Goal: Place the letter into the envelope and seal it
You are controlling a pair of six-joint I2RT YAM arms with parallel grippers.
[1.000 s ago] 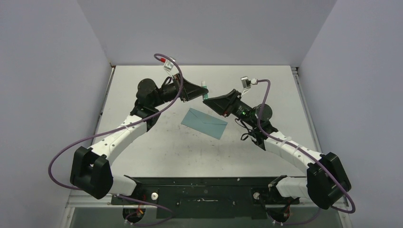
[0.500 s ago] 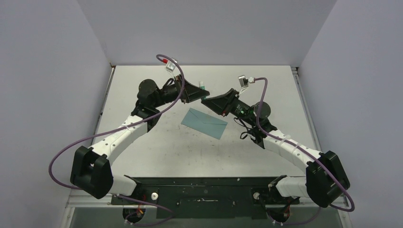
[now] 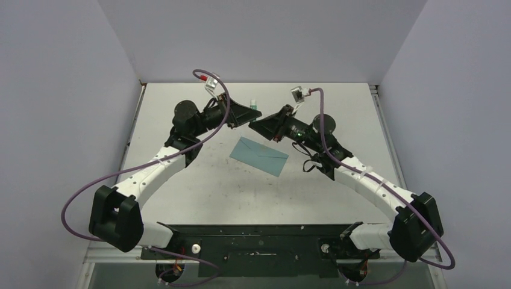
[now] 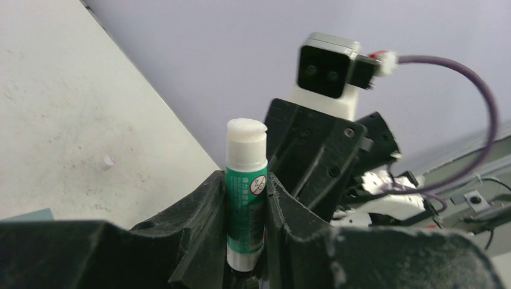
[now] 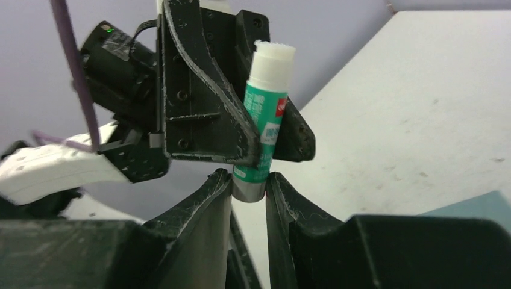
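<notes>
Teal flat paper envelope (image 3: 260,155); cylindrical green-white glue stick (image 4: 246,192), rough white tip.

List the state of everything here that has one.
Teal paper envelope: flat on the table, flap down; sealed or not, cannot tell.
White-and-green glue stick: held off the table, clear of the envelope.
Left gripper: shut on the stick's green body.
Right gripper: shut on the stick's bottom end.
</notes>
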